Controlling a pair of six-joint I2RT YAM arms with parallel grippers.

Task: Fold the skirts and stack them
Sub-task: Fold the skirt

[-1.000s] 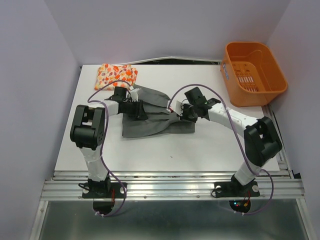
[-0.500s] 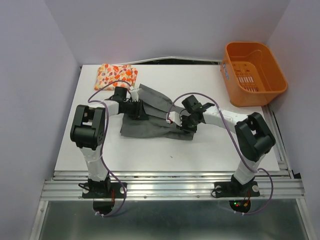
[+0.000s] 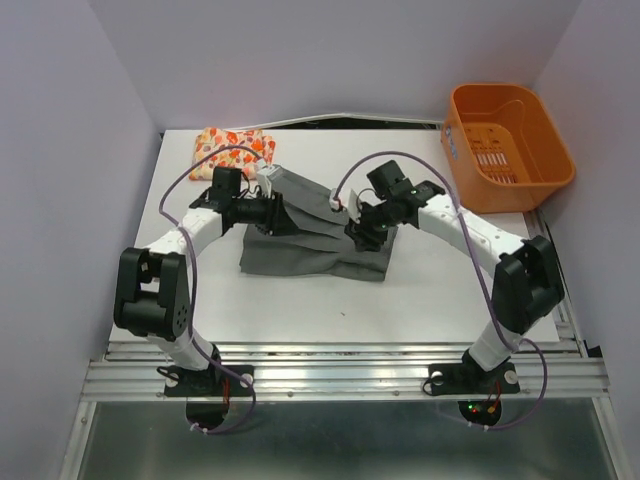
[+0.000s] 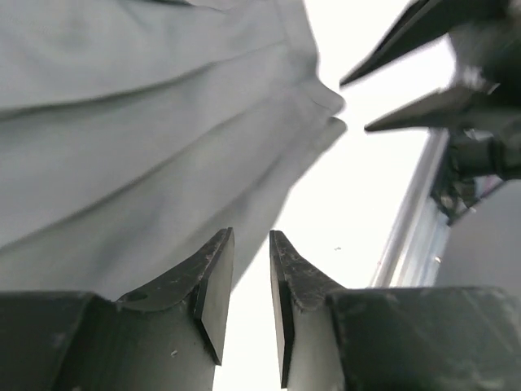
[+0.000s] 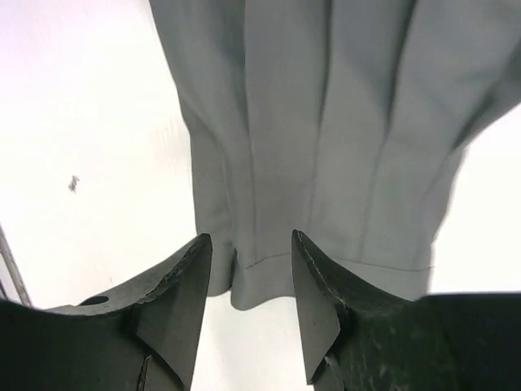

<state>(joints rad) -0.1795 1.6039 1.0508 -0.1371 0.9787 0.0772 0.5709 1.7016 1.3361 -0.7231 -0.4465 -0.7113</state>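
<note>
Behind and a little to the left of the dark grey cloth skirt (image 3: 310, 250), at the back of the white desk (image 3: 300, 310), the cream skirt with orange, red and yellow leaf print (image 3: 232, 150) lies as a folded packet. I judge it is finished and serves as the base of the stack. The left hand (image 3: 272, 210) is at the grey skirt's upper left edge. Its fingers (image 4: 213, 277) stand only a little apart with nothing between them, and the cloth is just beyond the tips. The grey skirt lies in the middle of the desk in soft pleats, one flap over the rest. At its right edge the right hand (image 3: 362, 232) hovers with fingers (image 5: 183, 285) clearly apart; the hem is under the gap, not pinched. Probably the hands are at opposite edges so that the next fold comes out even. Well to the right of the grey skirt stands the orange plastic basket (image 3: 505, 198), out of the way.
</note>
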